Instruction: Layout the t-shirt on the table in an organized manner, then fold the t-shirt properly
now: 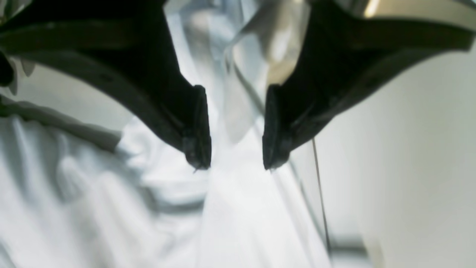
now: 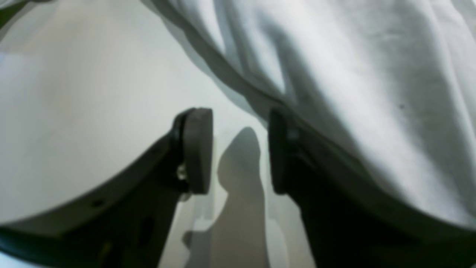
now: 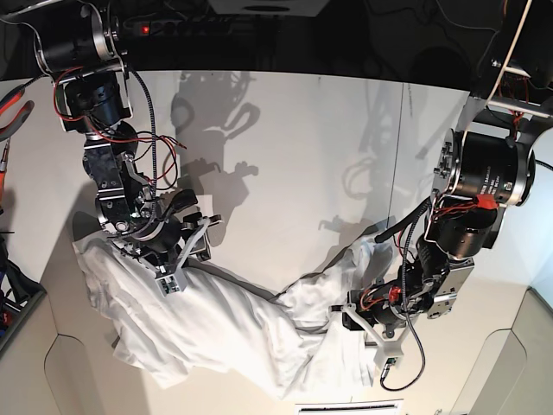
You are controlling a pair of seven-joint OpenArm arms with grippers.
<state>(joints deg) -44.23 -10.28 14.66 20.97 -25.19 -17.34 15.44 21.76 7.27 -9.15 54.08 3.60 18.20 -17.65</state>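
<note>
The white t-shirt [image 3: 225, 320] lies crumpled in a long bunch across the near part of the table [image 3: 302, 147]. In the base view my left gripper [image 3: 361, 318] sits low at the shirt's right end. The left wrist view shows that left gripper [image 1: 235, 163] open just above the t-shirt [image 1: 111, 201], with no cloth pinched between the fingers. My right gripper [image 3: 192, 244] is at the upper left edge of the bunch. That right gripper [image 2: 238, 119] is open over the bare table [image 2: 74, 111], and the t-shirt [image 2: 353, 82] hem lies against its right finger [image 2: 278, 149].
A thin dark seam [image 3: 402, 156] crosses the table on the right. The table's near edge has stepped cut-outs [image 3: 78, 380] at both corners. Red-handled pliers [image 3: 13, 108] hang at the far left. Cables and dark equipment [image 3: 259, 35] line the back.
</note>
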